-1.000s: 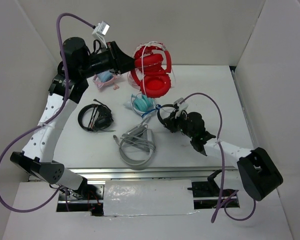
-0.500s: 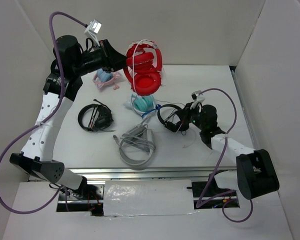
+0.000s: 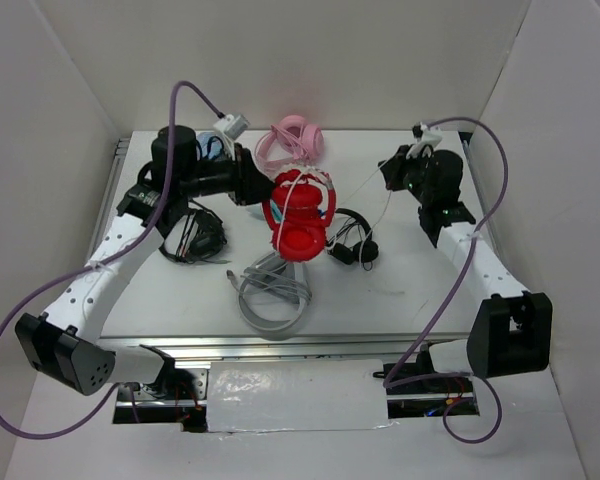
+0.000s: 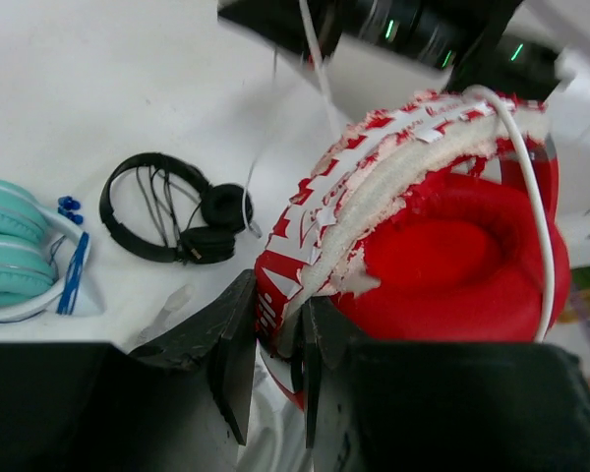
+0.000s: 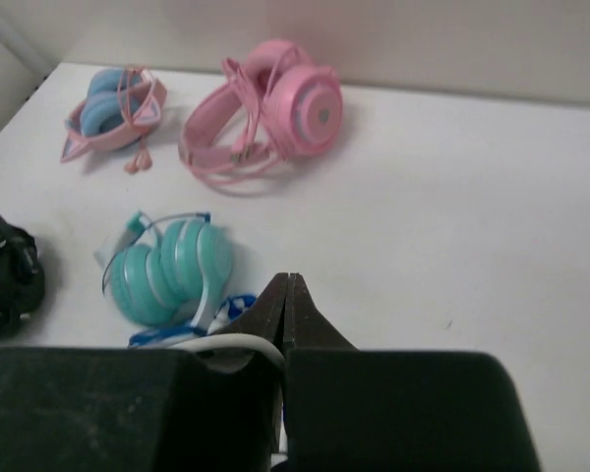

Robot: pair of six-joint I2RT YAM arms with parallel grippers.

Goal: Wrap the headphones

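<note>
**Red headphones point(image 3: 300, 215) up at mid-table, cable strung out toward two o'clock**

The red headphones hung cups-down over the table's centre, and the left gripper point(image 4: 275, 344), coming in from ten o'clock, had its jaws pinched narrow on the headband where the padding was cracked and flaking. Loops of the white cable point(image 4: 531, 197) lay over the band and the upper cup. Its free run went out to the right gripper point(image 5: 286, 290), whose jaws were closed tight on the thin line. They looked light and stiff, with glossy cups likely to slip, so the band seemed the safe hold. The limp cable would want steady tension. The pink headphones point(image 3: 292, 140) sat at twelve o'clock, the black on-ear headphones point(image 3: 350, 240) at four and the grey headphones point(image 3: 275, 295) at six.
</note>
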